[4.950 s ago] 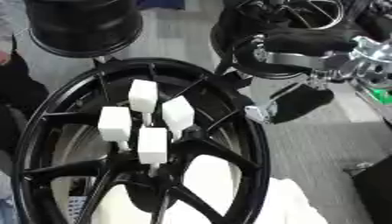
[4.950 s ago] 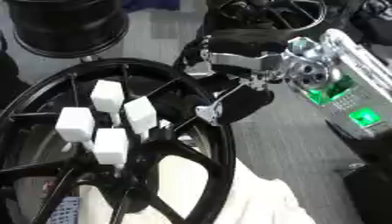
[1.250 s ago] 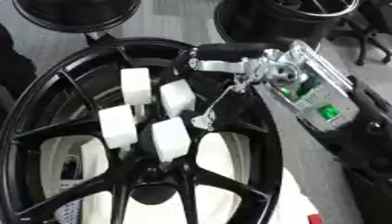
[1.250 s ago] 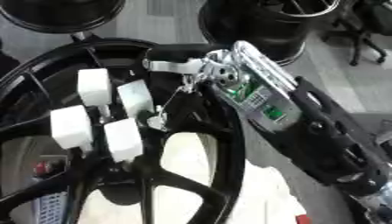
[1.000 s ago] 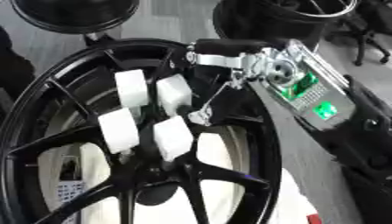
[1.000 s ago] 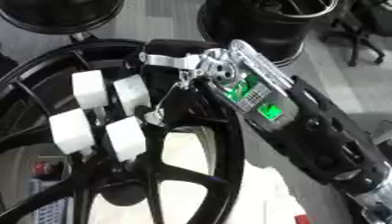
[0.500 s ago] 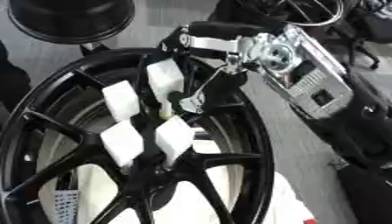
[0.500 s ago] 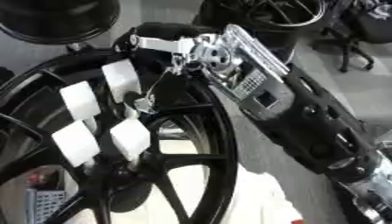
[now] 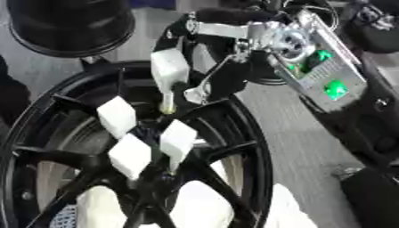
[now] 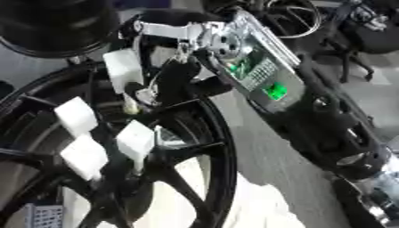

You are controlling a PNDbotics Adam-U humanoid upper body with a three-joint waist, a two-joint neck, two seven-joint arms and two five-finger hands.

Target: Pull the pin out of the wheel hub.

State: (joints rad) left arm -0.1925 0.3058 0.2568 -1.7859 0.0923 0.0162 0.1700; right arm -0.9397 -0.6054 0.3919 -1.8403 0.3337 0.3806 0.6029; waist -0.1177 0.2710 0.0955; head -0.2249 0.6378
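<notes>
A black spoked wheel hub [image 9: 249,147] fills the lower left of both eye views. Three pins with white block heads stand close together at its centre: one [image 9: 117,116], another [image 9: 129,156] and a third [image 9: 177,139]. A fourth white-headed pin [image 9: 170,67] hangs above and apart from them, its thin stem pointing down with the pale tip [image 9: 166,108] showing over the hub. My right hand [image 9: 222,80] comes in from the upper right, its dark fingers curled round that pin's head. My left hand shows in no view.
A second black wheel [image 9: 70,22] stands at the upper left. White cloth [image 9: 202,200] lies under the hub's spokes. Grey floor [image 9: 296,133] runs to the right of the rim, under my forearm [image 10: 327,129]. Office chairs [image 10: 366,26] stand at the far right.
My right hand has risen with one white-headed pin, which now stands well apart from the other three. The whole picture has also shifted, so the camera has moved.
</notes>
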